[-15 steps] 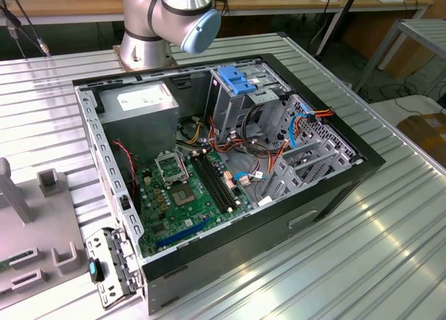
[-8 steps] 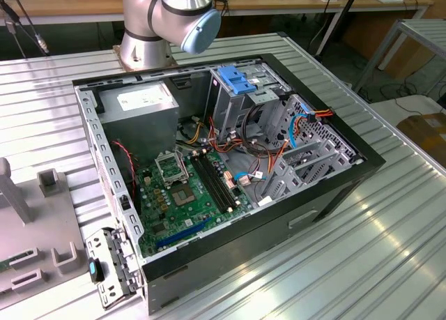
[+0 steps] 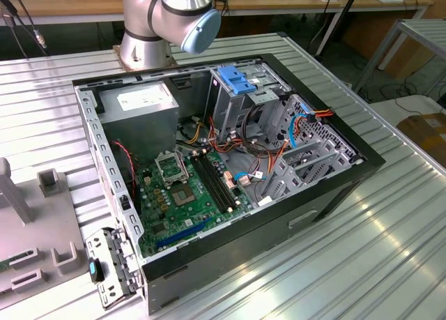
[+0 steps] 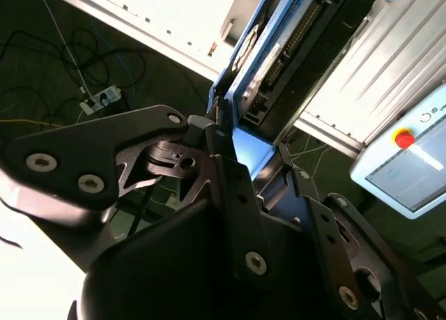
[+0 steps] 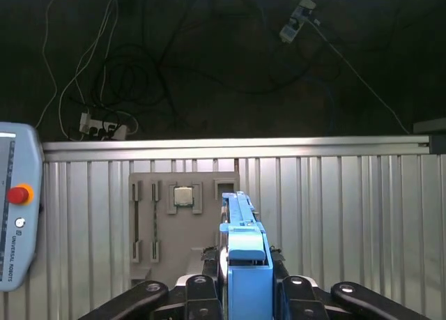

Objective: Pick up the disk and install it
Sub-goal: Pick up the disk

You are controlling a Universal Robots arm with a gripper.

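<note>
In both wrist views my gripper [image 5: 244, 282] [image 4: 240, 149] is shut on the disk [image 5: 240, 226] [image 4: 268, 62]. The disk is a dark drive with a white label, framed by bright blue rails, and it juts out edge-on from between the black fingers [image 5: 208, 282]. It hangs in the air above the ribbed metal table [image 5: 334, 215], near the table's edge. In the exterior view the open computer case [image 3: 327, 191] lies on its side, and its drive cage [image 3: 233, 107] carries a blue latch plate [image 3: 240, 79] on top.
Inside the case are a green motherboard [image 3: 188, 194], a grey power supply box [image 3: 143, 100] and loose cables [image 3: 261, 160]. A grey fixture plate [image 5: 182, 215] holds a small chip. A teach pendant [image 5: 14, 215] lies on the table. The arm's base [image 3: 167, 20] stands behind the case.
</note>
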